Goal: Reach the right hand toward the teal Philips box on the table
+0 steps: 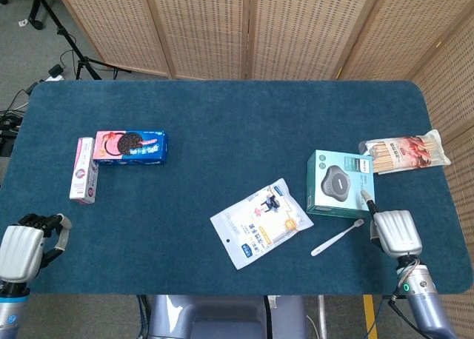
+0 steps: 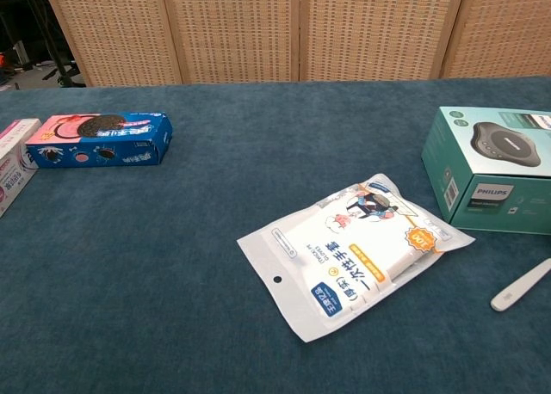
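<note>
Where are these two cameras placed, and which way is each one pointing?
Head view: sits high, looks steeply down on the whole table; both hands show at the near edge, left hand and right hand beside the teal Philips box.
Chest view: sits low, looks across the tabletop toward the wicker screens; no part of the robot shows.
Shared: the Philips box, white pouch, Oreo box, toothbrush.

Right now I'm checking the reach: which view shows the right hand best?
The head view: the right hand sits just beside the teal box, near the toothbrush. The chest view doesn't show it.
</note>
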{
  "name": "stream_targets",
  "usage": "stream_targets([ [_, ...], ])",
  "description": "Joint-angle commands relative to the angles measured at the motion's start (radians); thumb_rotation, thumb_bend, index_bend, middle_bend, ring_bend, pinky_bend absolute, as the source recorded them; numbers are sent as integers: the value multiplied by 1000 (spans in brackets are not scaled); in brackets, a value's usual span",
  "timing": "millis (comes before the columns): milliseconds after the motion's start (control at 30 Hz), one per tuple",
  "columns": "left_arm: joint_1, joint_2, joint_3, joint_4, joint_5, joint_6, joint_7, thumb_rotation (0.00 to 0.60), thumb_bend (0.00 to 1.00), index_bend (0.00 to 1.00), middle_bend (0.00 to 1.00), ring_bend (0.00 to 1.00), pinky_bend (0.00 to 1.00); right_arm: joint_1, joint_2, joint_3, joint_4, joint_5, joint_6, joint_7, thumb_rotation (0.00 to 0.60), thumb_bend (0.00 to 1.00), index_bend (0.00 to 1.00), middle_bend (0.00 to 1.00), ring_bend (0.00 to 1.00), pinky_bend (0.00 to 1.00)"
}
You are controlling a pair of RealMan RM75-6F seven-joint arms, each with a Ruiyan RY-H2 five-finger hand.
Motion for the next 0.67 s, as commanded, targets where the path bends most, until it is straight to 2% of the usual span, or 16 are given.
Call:
stream_targets([
  [33,0,0,0,0,0,0,1,600,677,818,707,670,538,8,-8,-4,7,13,-11,-8,600,827,0,687,680,623],
  [667,4,1,-3,-3,-4,5,-2,600,677,818,707,670,538,23,-25,-27,9,23,-10,-14,600,827,0,686,680,623],
])
